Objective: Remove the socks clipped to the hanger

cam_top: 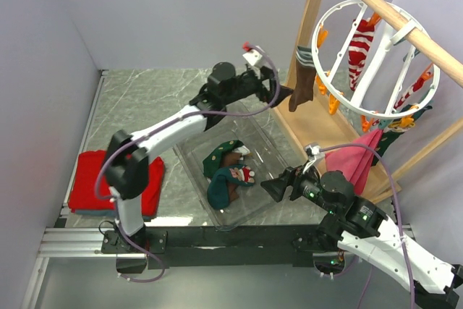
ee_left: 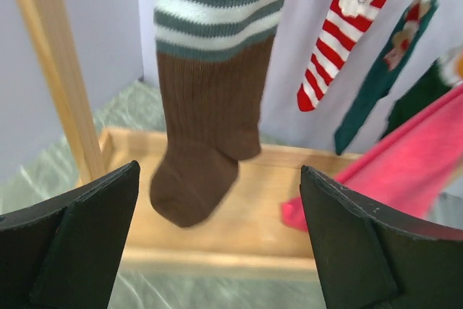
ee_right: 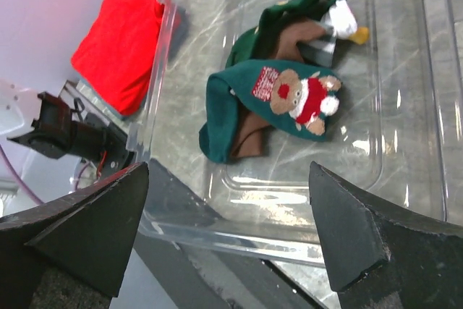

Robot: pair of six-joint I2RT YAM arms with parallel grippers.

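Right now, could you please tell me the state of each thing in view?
left tool, open, empty, facing brown-toed sock
right tool, open, empty, facing tray
brown-toed sock, hanging from hanger
striped sock, hanging from hanger
pink sock, hanging from hanger
two green socks, lying in tray
red cloth, folded

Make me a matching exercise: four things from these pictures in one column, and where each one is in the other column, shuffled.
1. brown-toed sock
2. reindeer sock
3. folded red cloth
4. pink sock

A. lying in the clear tray
B. hanging nearest the right arm
C. lying flat, left of the tray
D. hanging in front of the open left gripper

Pairs: 1-D, 2-A, 3-C, 4-B
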